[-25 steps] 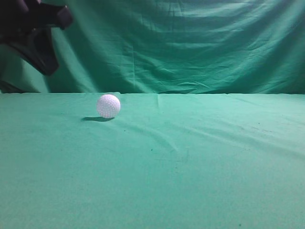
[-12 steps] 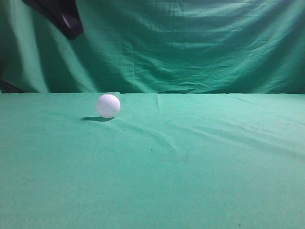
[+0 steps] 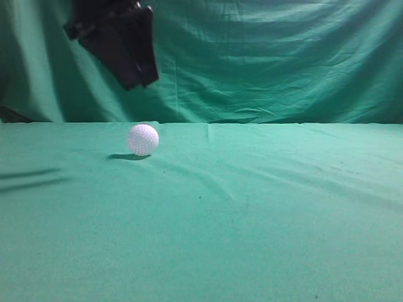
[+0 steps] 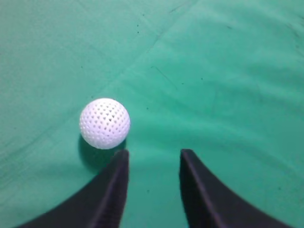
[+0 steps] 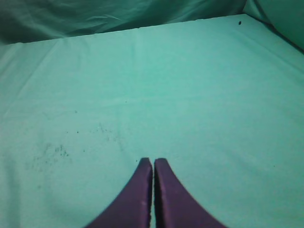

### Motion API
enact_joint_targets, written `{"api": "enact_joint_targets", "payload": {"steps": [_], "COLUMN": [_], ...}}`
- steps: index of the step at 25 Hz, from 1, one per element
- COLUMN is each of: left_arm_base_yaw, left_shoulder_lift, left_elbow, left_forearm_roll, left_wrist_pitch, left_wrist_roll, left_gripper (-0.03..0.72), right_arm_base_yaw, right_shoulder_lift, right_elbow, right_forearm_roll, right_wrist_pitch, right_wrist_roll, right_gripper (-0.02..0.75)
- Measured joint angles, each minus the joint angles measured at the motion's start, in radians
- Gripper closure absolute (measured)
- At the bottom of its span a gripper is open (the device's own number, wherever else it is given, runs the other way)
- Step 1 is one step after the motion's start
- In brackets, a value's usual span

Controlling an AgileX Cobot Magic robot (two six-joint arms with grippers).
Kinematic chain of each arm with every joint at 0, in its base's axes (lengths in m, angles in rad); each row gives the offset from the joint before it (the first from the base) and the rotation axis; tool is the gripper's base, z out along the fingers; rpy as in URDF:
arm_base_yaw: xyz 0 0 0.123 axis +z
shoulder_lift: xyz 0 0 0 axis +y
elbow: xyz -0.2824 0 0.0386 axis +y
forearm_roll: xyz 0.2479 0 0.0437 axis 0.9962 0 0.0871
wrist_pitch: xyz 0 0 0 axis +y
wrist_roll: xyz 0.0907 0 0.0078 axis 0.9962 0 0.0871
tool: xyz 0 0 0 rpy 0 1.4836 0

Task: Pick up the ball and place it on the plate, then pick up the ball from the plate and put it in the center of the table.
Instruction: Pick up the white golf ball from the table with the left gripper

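The white dimpled ball [image 3: 143, 139] rests on the green cloth table [image 3: 252, 207], left of centre and near the back edge. It also shows in the left wrist view [image 4: 104, 123], just ahead and left of the left finger tip. My left gripper [image 3: 135, 78] hangs in the air above the ball, slightly to its left; in the left wrist view the gripper [image 4: 154, 154] is open and empty. My right gripper [image 5: 153, 162] is shut and empty above bare cloth; it does not show in the exterior view. No plate is in view.
A draped green curtain [image 3: 271, 56] hangs behind the table. The table's back edge [image 3: 264, 123] runs across the exterior view. Small wrinkles cross the cloth [image 3: 220, 182] near the middle.
My left gripper has moved from the upper left corner to the right and down, now above the ball. The ball has not moved.
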Motion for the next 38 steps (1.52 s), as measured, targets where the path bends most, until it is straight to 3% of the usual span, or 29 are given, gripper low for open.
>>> {"api": "enact_joint_targets", "payload": {"steps": [4, 7, 20, 22, 23, 29, 38], "left_arm_base_yaw": [0.0, 0.0, 0.0, 0.0, 0.0, 0.0, 0.0], "left_shoulder_lift": [0.065, 0.105, 0.268, 0.276, 0.28, 0.287, 0.252], "left_elbow": [-0.041, -0.05, -0.165, -0.165, -0.165, -0.165, -0.234], "left_forearm_roll": [0.053, 0.12, 0.14, 0.14, 0.14, 0.14, 0.17], "left_wrist_pitch": [-0.004, -0.017, -0.029, -0.027, -0.027, -0.027, 0.09], "left_wrist_roll": [-0.041, -0.117, -0.165, -0.167, -0.167, -0.167, -0.184], "left_gripper": [0.181, 0.038, 0.042, 0.106, 0.097, 0.381, 0.377], "right_arm_base_yaw": [0.0, 0.0, 0.0, 0.0, 0.0, 0.0, 0.0], "right_shoulder_lift": [0.0, 0.0, 0.0, 0.0, 0.0, 0.0, 0.0], "right_elbow": [0.0, 0.0, 0.0, 0.0, 0.0, 0.0, 0.0], "right_forearm_roll": [0.0, 0.0, 0.0, 0.0, 0.0, 0.0, 0.0], "right_wrist_pitch": [0.0, 0.0, 0.0, 0.0, 0.0, 0.0, 0.0], "right_wrist_roll": [0.0, 0.0, 0.0, 0.0, 0.0, 0.0, 0.0], "right_gripper": [0.738, 0.738, 0.738, 0.738, 0.738, 0.738, 0.738]}}
